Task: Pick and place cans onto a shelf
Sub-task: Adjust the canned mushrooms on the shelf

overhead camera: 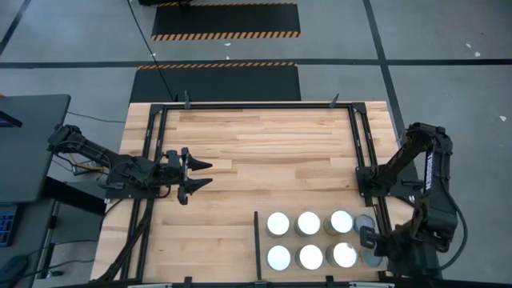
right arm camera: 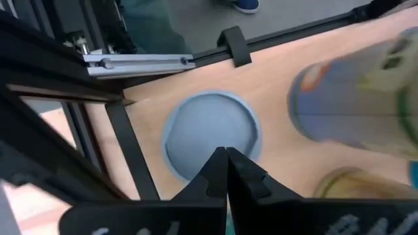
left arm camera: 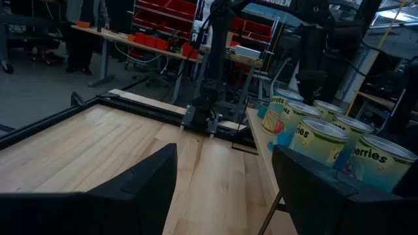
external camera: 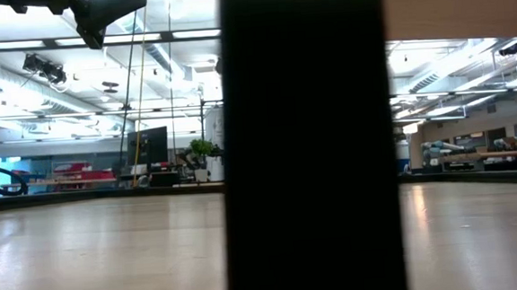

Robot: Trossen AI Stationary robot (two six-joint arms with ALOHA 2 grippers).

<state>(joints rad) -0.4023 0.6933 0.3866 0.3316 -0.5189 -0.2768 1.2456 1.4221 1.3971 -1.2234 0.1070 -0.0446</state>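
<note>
Six cans (overhead camera: 311,238) upright on the shelf (overhead camera: 264,136), beside the right claw (overhead camera: 366,238), fingers together above a flat grey disc. Left claw (overhead camera: 197,175) apart, empty.

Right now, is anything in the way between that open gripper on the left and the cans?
Mostly bare wood. The left gripper hovers open over the board, and the short black divider bar stands just before the cans, so it must reach over that. Nothing else visible blocks it.

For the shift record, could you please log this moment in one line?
left hand: open, empty, over table's left side | right hand: shut, above flat grey disc | shelf: six bright cans
</note>
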